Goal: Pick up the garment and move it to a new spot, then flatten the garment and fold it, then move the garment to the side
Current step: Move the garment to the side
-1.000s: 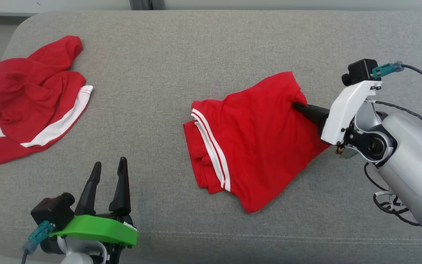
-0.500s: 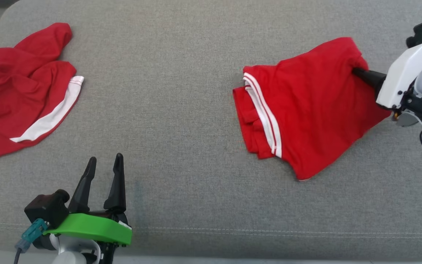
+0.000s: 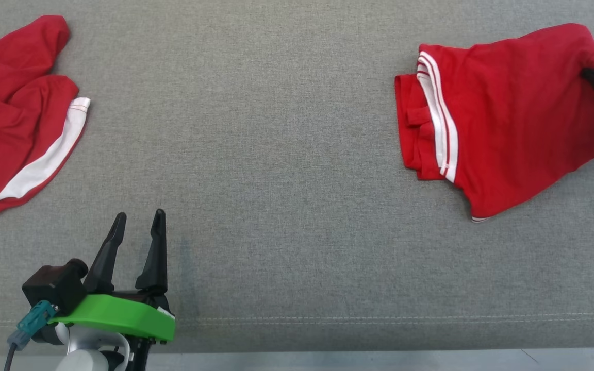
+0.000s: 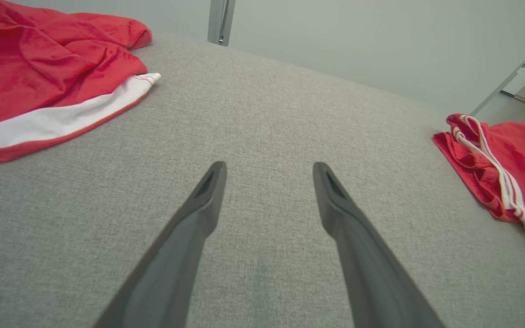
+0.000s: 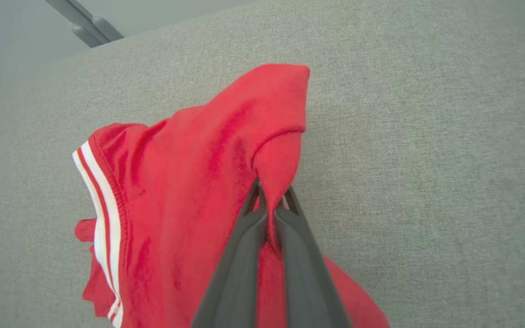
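Observation:
The garment [image 3: 508, 118] is a folded red piece with white stripes along one edge, lying on the grey cushion at the right. My right gripper [image 3: 588, 73] is shut on a pinch of its far right corner at the view's edge. The right wrist view shows the red garment [image 5: 189, 191] bunched up between the closed tips of the right gripper [image 5: 271, 191]. My left gripper [image 3: 139, 219] stands open over bare cushion at the lower left, far from the garment. In the left wrist view the left gripper [image 4: 269, 166] holds nothing, and the garment [image 4: 517, 155] lies off to the right.
A second red garment [image 3: 13, 118] with a broad white band lies crumpled at the far left, also seen as a heap [image 4: 39, 68] in the left wrist view. The grey cushion [image 3: 276, 154] stretches between the two. Its front edge [image 3: 328, 355] runs along the bottom.
The head camera has shifted. Beyond that, my right gripper has dragged the folded garment to the right, widening its gap from the crumpled one. The left gripper has stayed in place.

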Available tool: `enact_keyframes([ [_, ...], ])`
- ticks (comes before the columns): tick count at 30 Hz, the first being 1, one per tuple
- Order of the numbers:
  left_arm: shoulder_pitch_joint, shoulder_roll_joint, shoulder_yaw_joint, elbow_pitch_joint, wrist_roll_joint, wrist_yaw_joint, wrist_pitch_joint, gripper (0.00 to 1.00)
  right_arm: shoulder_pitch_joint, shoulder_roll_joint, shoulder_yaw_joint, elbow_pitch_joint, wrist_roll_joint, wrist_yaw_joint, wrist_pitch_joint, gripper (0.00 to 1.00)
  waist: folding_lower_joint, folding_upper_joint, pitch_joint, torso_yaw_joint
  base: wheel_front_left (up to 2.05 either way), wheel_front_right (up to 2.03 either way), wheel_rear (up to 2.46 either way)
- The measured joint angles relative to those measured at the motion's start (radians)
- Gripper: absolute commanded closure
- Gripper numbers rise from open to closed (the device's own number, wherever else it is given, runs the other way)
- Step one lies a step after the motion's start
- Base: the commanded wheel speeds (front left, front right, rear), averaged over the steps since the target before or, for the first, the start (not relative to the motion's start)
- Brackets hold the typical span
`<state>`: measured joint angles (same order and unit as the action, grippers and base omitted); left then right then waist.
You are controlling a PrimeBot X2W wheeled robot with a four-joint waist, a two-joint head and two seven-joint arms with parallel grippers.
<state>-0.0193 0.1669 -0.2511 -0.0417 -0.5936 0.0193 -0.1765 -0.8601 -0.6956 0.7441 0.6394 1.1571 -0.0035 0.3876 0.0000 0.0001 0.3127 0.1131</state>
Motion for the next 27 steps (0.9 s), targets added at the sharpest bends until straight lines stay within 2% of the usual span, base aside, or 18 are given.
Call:
enact_keyframes([
  [11,0.002,0.042,0.025,-0.05,0.002,0.017,0.032,0.03,-0.013,-0.076,-0.043,0.053,-0.012,-0.026,-0.054,1.0,0.0,0.0,0.026,-0.03,0.0,0.0,0.0],
  [19,0.005,0.063,0.034,-0.095,0.007,0.026,0.054,0.03,-0.014,-0.098,-0.051,0.089,-0.035,-0.035,-0.096,1.0,0.0,0.0,0.048,-0.049,0.0,0.0,0.0],
  [27,0.03,0.083,0.048,-0.133,0.009,0.035,0.078,0.03,-0.014,-0.101,-0.067,0.13,-0.05,-0.06,-0.146,1.0,0.0,0.0,0.069,-0.07,0.0,0.0,0.0],
])
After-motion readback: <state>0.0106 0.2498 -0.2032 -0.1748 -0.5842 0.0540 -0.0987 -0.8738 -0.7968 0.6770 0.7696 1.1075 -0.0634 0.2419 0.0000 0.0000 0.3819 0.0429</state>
